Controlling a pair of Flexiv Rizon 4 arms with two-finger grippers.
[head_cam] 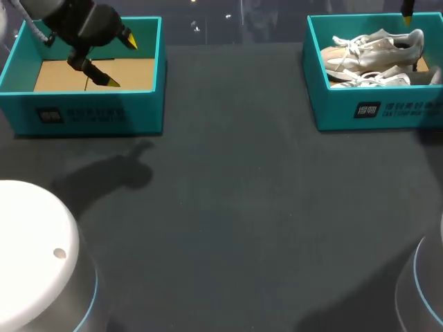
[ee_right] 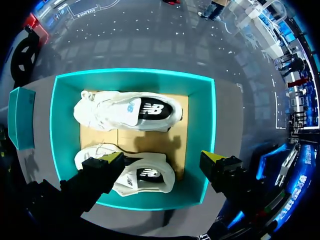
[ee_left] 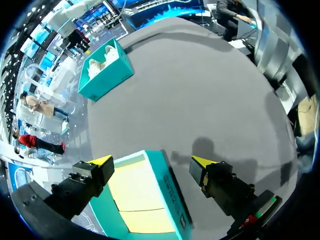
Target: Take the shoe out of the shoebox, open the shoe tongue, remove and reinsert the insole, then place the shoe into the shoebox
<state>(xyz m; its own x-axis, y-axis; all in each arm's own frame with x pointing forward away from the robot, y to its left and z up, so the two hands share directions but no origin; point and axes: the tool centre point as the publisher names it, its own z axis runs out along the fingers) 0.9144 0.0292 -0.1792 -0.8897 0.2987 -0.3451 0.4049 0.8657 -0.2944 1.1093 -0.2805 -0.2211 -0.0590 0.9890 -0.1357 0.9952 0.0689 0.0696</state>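
Hovering released over the teal cardboard shoebox [ee_right: 132, 75] holding two white lace-up sneakers [ee_right: 127, 110], right tool [ee_right: 162, 162], seemingly poised for either sneaker; left tool [ee_left: 152, 162], likewise released, above a second, shoeless teal box [head_cam: 83, 72].

2 boxes on the bench, both teal w/ brown bottoms. 1 box [head_cam: 90, 104] sits under the left gripper [head_cam: 118, 62], nothing in it. The other box [ee_right: 132, 75] sits under the right gripper [ee_right: 162, 162] & has 2 white shoes [ee_right: 127, 110] inside. 2 grippers total.
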